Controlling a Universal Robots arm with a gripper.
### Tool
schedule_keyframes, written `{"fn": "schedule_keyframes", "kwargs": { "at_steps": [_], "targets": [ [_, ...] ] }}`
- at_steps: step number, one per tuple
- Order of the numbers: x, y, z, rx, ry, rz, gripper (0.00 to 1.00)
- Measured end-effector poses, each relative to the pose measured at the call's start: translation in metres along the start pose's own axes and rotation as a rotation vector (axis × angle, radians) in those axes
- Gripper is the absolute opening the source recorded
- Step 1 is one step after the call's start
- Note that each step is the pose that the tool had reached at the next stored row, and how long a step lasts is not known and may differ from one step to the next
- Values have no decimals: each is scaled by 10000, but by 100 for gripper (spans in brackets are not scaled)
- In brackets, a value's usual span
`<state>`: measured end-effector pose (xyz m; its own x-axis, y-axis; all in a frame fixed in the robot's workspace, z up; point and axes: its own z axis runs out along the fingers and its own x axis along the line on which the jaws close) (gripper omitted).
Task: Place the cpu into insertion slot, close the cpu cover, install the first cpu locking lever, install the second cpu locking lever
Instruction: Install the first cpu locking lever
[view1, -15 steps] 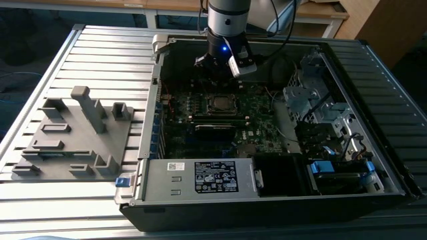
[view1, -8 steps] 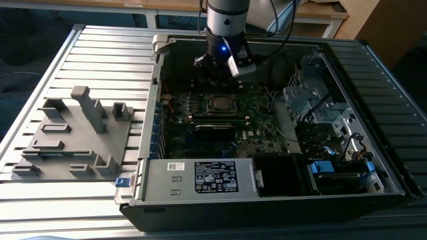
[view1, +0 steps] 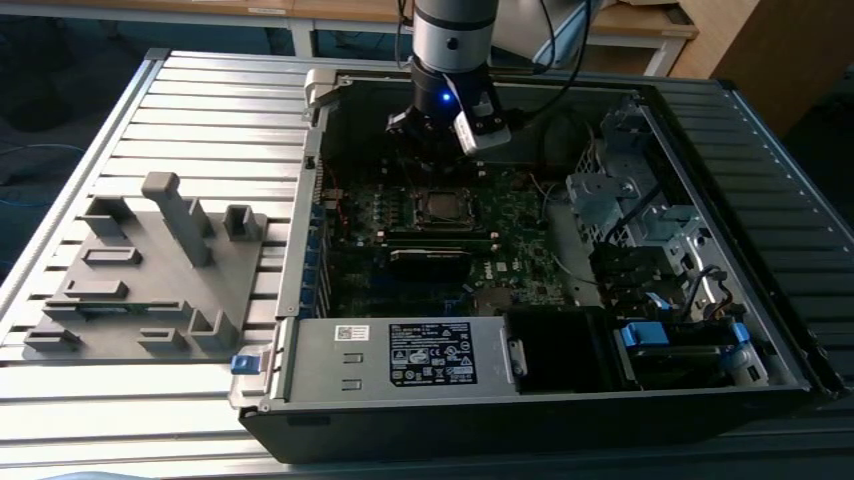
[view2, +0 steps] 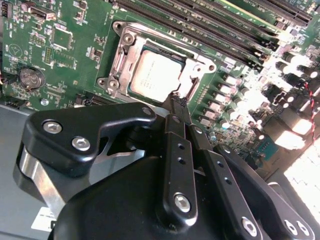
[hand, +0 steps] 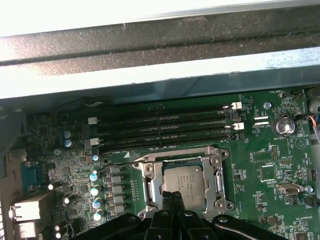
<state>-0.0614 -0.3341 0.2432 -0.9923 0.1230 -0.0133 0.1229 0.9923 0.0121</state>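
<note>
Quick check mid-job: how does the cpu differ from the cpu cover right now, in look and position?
The cpu is a solid, dull grey square; the cpu cover is a shinier open frame with a cut-out centre. The cpu sits inside that cut-out; the cpu cover rings it, so its outline is larger. Both are squarish, metallic and seem to lie flat on the green board.

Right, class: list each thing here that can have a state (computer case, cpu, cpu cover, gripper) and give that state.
computer case, open, side panel off.
cpu, seated, lying flat inside the cover's cut-out.
cpu cover, lowered flat around the cpu.
gripper, shut, fingertips together at the cpu cover's edge.
</note>
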Motion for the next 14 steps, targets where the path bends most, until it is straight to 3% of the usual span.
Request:
{"fn": "schedule_keyframes", "kwargs": {
  "at_steps": [14],
  "targets": [
    [-1, 1, -76, 0, 0, 0, 10]
  ]
}}
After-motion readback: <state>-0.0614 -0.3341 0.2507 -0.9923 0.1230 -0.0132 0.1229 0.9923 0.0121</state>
